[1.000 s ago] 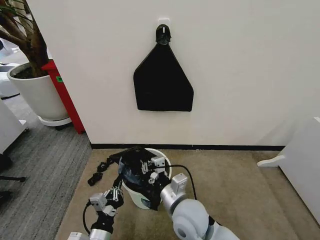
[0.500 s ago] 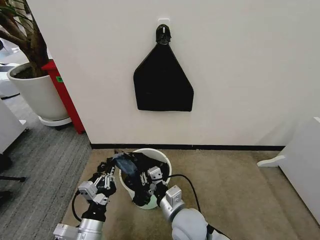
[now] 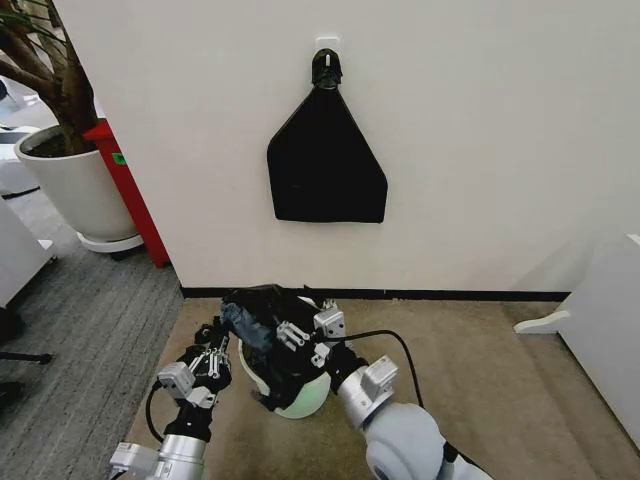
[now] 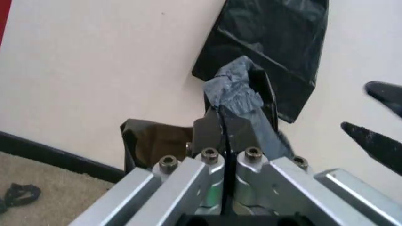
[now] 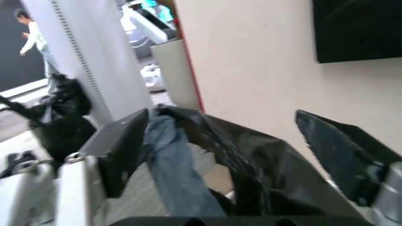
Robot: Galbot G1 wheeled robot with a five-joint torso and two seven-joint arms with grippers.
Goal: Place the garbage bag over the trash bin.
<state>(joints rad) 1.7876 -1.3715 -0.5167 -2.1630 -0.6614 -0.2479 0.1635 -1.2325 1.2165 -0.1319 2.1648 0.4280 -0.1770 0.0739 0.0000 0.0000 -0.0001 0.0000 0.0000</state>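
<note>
The cream-white trash bin [image 3: 302, 394] stands on the carpet near the wall. The black garbage bag [image 3: 262, 312] is bunched over its top and hides the rim. My left gripper [image 3: 214, 352] is at the bin's left side, shut on a fold of the garbage bag [image 4: 242, 96]; the left wrist view shows its fingers [image 4: 207, 134] pressed together on the plastic. My right gripper [image 3: 302, 334] is over the bin's middle. In the right wrist view, the right gripper [image 5: 232, 155] stands open with the garbage bag [image 5: 213, 141] lying between its spread fingers.
A flat black triangular sheet [image 3: 326, 165] hangs from a wall hook above the bin. A large white plant pot [image 3: 72, 188] and a red panel [image 3: 128, 190] stand at the left. White furniture [image 3: 600, 320] is at the right. A small black object [image 4: 17, 194] lies on the carpet.
My right gripper has risen and moved toward the wall, drawing the bag up over the bin's rim, which showed before. The left gripper has also risen.
</note>
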